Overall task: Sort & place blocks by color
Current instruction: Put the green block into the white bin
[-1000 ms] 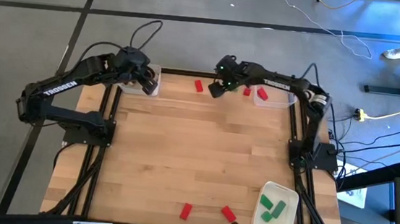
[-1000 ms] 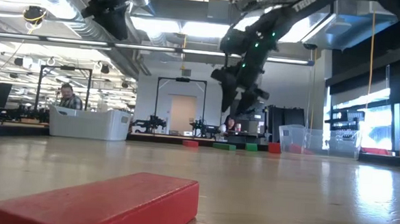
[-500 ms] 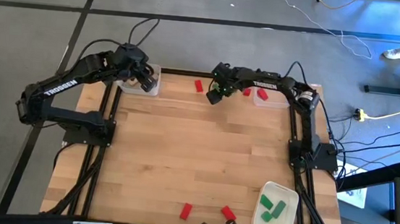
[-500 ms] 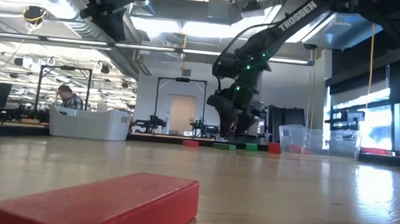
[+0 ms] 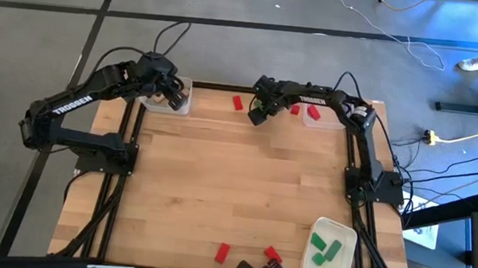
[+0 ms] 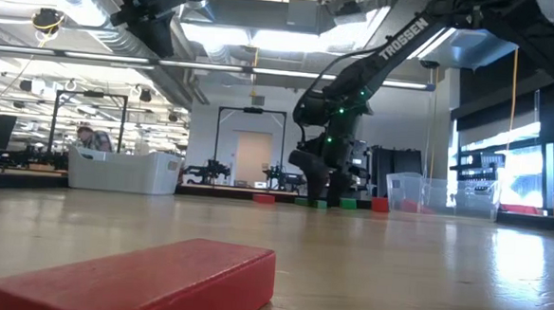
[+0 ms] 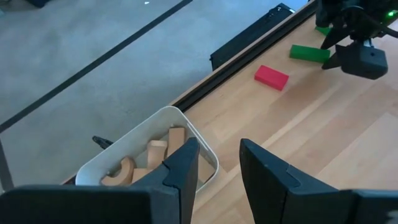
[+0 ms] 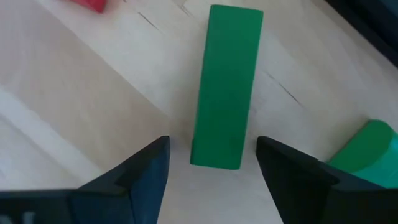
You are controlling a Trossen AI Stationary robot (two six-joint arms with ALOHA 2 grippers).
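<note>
A green block (image 8: 227,84) lies flat on the table near its far edge. My right gripper (image 8: 212,149) points down over it, open, with one finger on either side of the block's end and a gap on both sides. A second green piece (image 8: 367,152) lies beside it, and a red block (image 5: 237,103) lies on the table a little to the left. At the far left corner my left gripper (image 7: 217,152) hangs open and holds nothing, above a white bin (image 7: 205,155) of tan blocks (image 7: 155,152).
A clear bin (image 5: 334,121) with red blocks (image 5: 312,113) stands at the far right. A white tray (image 5: 347,235) with green blocks (image 5: 324,250) sits at the near right. Two red blocks (image 5: 222,252) (image 5: 273,254) lie by the near edge. The table's middle is bare wood.
My right gripper has come down toward the table near its far edge, tipping more steeply downward, and now straddles the green block. The blocks have stayed where they were.
</note>
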